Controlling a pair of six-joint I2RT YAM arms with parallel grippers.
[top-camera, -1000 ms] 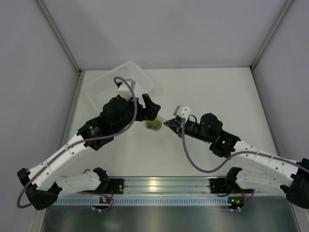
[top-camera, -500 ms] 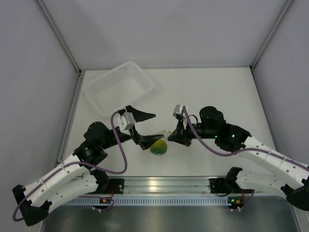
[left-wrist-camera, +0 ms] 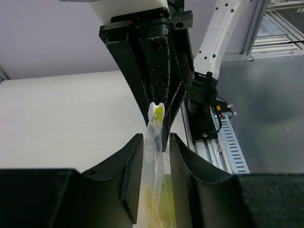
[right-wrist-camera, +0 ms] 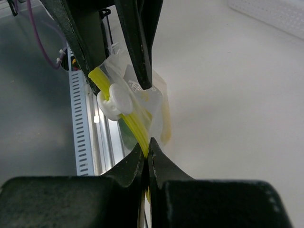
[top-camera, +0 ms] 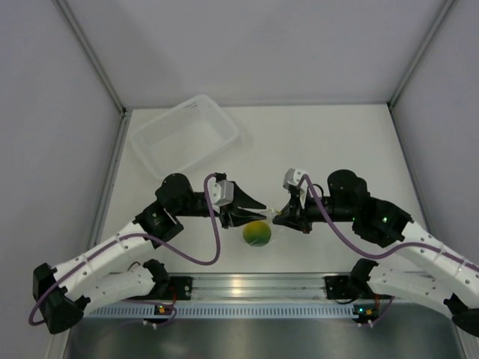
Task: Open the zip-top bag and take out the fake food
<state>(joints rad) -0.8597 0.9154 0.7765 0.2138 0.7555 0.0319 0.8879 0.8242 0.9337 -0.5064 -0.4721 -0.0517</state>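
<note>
The zip-top bag hangs between both grippers above the table's near middle, its yellow zip strip on top with a white slider. The fake food, a yellow-green ball, weighs down the bag's bottom. My right gripper is shut on the yellow strip at the bag's right end. My left gripper straddles the bag's left part. Its jaws stand narrowly apart, the clear film between them, with a gap showing on the right side. In the top view the left gripper faces the right gripper.
A translucent white basket sits at the far left of the table, and its corner shows in the right wrist view. The metal rail with the arm bases runs along the near edge, just in front of the hanging bag.
The left arm swung from the basket side in to the bag, and its jaws narrowed from wide open to close around the film. The right gripper carried the bag slightly rightward and nearer.
</note>
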